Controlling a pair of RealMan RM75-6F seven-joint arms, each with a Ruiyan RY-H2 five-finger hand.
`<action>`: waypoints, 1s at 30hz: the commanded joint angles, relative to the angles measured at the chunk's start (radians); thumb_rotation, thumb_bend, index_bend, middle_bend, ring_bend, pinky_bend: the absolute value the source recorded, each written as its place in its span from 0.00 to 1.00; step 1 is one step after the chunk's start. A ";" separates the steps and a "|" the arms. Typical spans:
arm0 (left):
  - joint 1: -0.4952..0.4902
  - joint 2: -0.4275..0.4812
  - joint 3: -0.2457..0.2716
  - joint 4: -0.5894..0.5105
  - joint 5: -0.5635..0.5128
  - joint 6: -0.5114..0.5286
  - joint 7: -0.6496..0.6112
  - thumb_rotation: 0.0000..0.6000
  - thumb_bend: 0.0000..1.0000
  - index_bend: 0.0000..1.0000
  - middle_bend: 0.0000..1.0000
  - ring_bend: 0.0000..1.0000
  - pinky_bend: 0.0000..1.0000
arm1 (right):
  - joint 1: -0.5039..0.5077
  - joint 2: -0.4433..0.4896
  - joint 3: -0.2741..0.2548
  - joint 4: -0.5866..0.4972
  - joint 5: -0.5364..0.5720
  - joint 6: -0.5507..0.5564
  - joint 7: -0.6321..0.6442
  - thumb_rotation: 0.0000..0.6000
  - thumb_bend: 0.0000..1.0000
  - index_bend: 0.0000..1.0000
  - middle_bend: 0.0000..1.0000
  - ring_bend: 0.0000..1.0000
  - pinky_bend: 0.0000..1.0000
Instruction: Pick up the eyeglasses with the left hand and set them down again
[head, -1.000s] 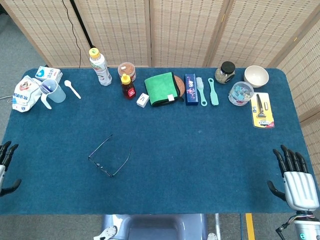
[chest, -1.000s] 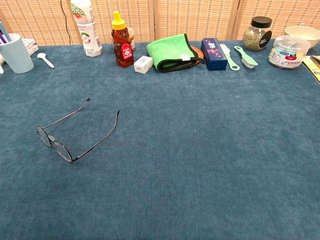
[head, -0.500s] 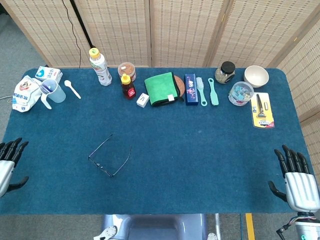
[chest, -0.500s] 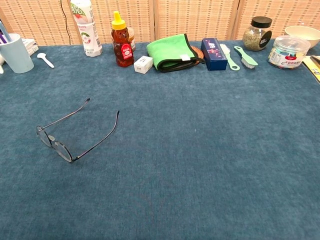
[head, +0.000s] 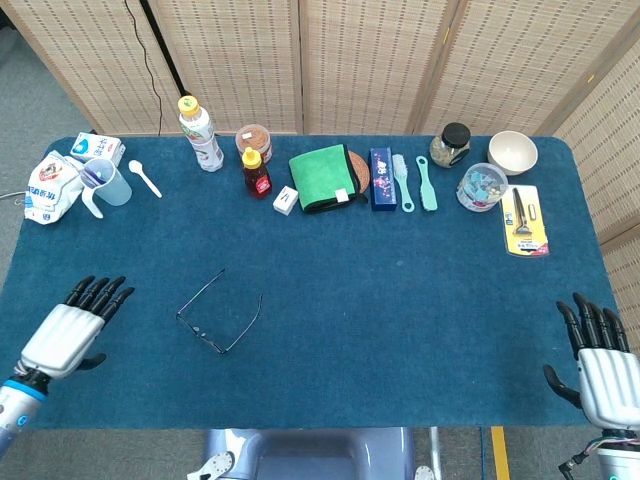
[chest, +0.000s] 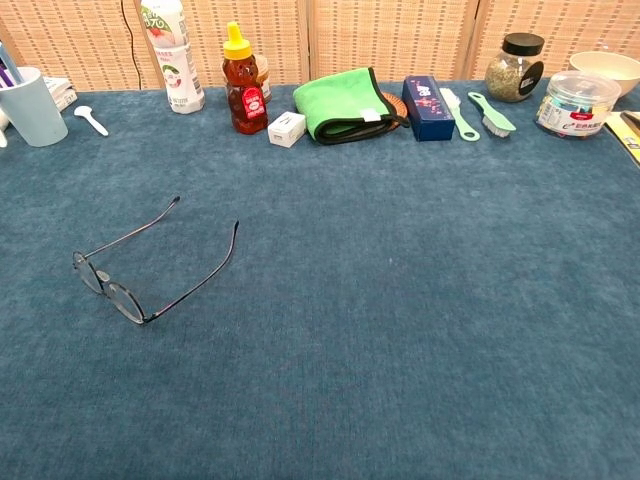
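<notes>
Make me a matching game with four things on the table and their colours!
Things:
1. towel
2. bowl
3. honey bottle's cap
4. jar's lid

Colours:
A. black
B. yellow
C. green
D. cream

Pairs: 1-C, 2-D, 3-B, 4-A

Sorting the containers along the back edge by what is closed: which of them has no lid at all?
The white bowl at the far right corner is open-topped and looks empty; the black-lidded jar and clear tub beside it are closed.
</notes>
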 joint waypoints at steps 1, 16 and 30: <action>-0.035 -0.036 -0.010 0.015 0.010 -0.033 0.032 1.00 0.13 0.00 0.00 0.00 0.00 | -0.002 0.000 0.001 0.002 0.001 0.002 0.002 1.00 0.30 0.07 0.00 0.00 0.05; -0.189 -0.266 -0.033 0.136 0.026 -0.171 0.142 0.97 0.13 0.00 0.00 0.00 0.00 | -0.017 0.008 0.006 0.017 0.016 0.015 0.022 1.00 0.30 0.07 0.00 0.00 0.05; -0.292 -0.440 -0.062 0.215 -0.054 -0.261 0.233 0.96 0.13 0.00 0.00 0.00 0.00 | -0.040 0.019 0.002 0.028 0.022 0.036 0.046 1.00 0.30 0.07 0.00 0.00 0.05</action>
